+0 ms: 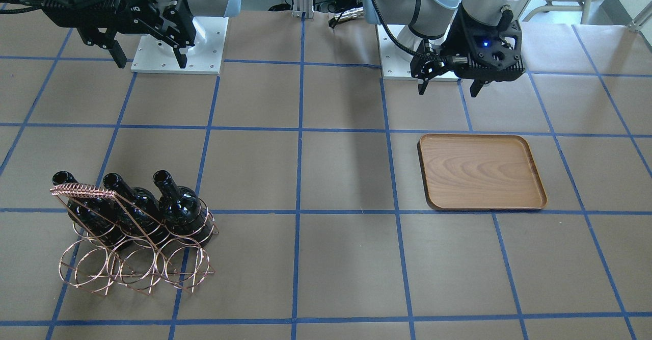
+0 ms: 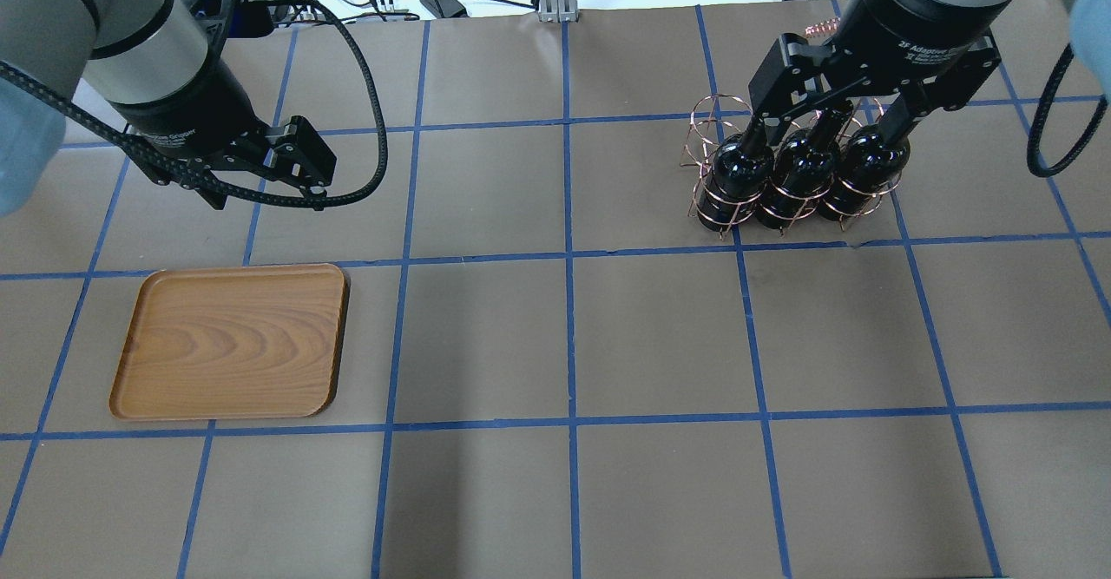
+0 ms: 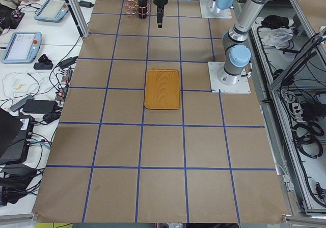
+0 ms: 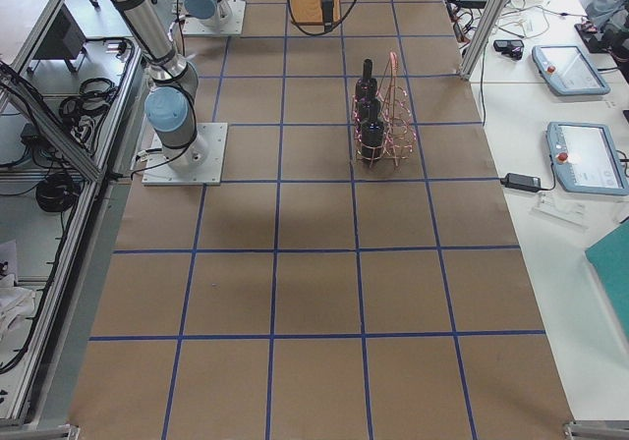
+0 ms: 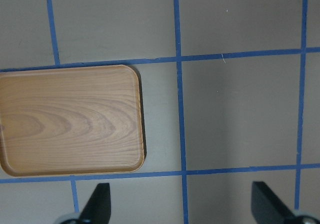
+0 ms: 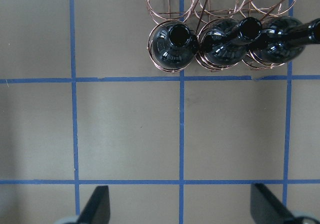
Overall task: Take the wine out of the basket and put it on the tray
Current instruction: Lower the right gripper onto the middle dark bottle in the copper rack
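Three black wine bottles (image 1: 178, 208) stand upright in the copper wire basket (image 1: 84, 192). They fill the row of rings on the robot's side, and the row facing the operators' edge holds nothing. Each bottle sits in its own ring, necks up and mouths open, and the coil-wrapped handle bar rises beside the neck of the end bottle nearest the worktop's right end.

The basket rests on the brown paper worktop (image 1: 346, 258) in the half toward the robot's right end, nearer the operators' edge than the robot's edge.

The wooden tray (image 1: 532, 197) lies flat and bare in the half toward the left end, well apart from the basket.

The right hand (image 1: 151, 63) hangs above the worktop on the robot's side of the basket. Its fingers are spread wide and it holds nothing; its wrist view looks down on the bottle mouths.

The left hand (image 1: 449, 89) hangs above the strip beside the tray on the basket's side, likewise spread wide with nothing in it and clear of the tray.
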You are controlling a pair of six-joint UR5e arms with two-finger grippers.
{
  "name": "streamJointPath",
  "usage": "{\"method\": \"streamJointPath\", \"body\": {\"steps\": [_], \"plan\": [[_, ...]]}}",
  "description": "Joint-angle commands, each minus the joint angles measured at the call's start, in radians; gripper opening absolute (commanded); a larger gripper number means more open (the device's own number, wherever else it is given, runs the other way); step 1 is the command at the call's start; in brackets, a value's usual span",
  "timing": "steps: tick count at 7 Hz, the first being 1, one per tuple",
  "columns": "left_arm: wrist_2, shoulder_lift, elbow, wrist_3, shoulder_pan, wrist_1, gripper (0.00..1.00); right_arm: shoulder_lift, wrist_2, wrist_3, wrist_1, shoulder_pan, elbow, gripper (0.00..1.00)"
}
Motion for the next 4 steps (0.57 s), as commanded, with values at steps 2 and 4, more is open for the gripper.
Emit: {"method": "streamJointPath", "body": {"steps": [2, 4], "plan": [[0.001, 0.005, -0.001, 0.0, 0.001, -0.002, 1.0, 0.025, -0.018, -0.001, 0.052, 0.0, -0.04, 1.0], [0.037, 0.009, -0.002, 0.0, 0.003, 0.0, 1.0, 0.028, -0.024, -0.007, 0.049, -0.013, -0.042, 1.0]]}}
